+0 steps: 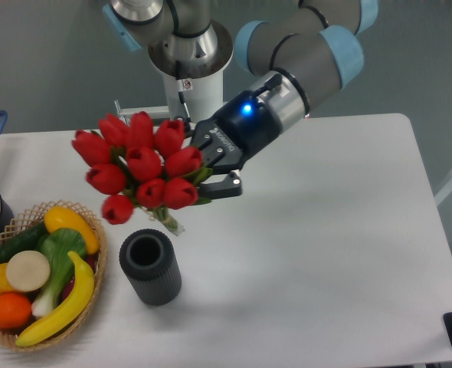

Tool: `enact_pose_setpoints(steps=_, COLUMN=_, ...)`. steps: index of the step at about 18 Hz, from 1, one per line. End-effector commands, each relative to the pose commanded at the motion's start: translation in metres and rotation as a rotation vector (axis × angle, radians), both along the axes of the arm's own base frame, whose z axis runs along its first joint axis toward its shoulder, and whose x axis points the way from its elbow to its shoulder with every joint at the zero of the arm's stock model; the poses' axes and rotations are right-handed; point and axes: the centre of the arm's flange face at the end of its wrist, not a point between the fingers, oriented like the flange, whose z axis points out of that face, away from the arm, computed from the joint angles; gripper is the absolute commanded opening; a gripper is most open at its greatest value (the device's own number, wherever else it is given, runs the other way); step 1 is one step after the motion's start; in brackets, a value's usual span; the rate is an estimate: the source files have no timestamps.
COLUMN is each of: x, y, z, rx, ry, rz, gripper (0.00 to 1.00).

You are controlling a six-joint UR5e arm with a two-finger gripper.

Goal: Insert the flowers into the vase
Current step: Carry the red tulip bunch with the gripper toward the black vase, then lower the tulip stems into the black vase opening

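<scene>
Flowers (pixel 140 165) hang in the air over the left part of the desk (pixel 325 253), held by the tool (pixel 211 167), whose fingers close on the bunch's right side among the leaves. The arm reaches in from the far right, its wrist angled down and leftward. Red buds face left and toward the camera, while the short green stems point down-right toward the vase (pixel 150 267), which stands upright just below and near. A wicker basket (pixel 38 272) of plastic produce sits at the left.
</scene>
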Motion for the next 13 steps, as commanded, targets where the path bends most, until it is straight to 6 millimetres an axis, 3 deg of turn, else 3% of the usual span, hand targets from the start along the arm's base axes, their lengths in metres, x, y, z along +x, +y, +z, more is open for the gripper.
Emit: enact_pose_setpoints(steps=13, x=0.001, y=0.024, z=-0.033, rx=-0.011, ry=-0.013, rz=-0.040, gripper=0.23)
